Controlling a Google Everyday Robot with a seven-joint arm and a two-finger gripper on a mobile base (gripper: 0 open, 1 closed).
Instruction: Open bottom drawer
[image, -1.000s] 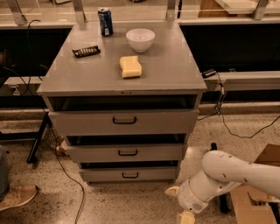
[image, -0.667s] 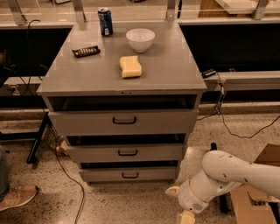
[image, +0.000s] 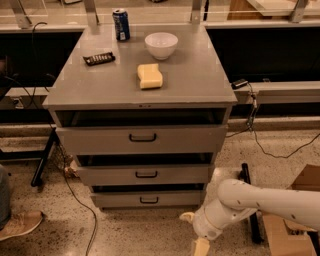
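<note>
The bottom drawer (image: 120, 199) is the lowest and narrowest grey front of the cabinet, with a small black loop handle (image: 149, 200). It looks shut, or very nearly so. My gripper (image: 193, 231) hangs from the white arm (image: 260, 200) low over the floor, to the right of and slightly in front of the bottom drawer's right end. Its two beige fingertips (image: 186, 216) stand apart and hold nothing. It is not touching the handle.
The mid-sized drawer (image: 110, 175) and the tall top drawer (image: 100, 140) sit above. On the cabinet top (image: 200, 85) are a can (image: 120, 24), a white bowl (image: 161, 45), a yellow sponge (image: 150, 76) and a dark bar (image: 98, 58). A cardboard box (image: 295, 220) stands right; cables lie on the floor.
My arm and gripper have shifted a little to the left, toward the cabinet. The drawers have not moved.
</note>
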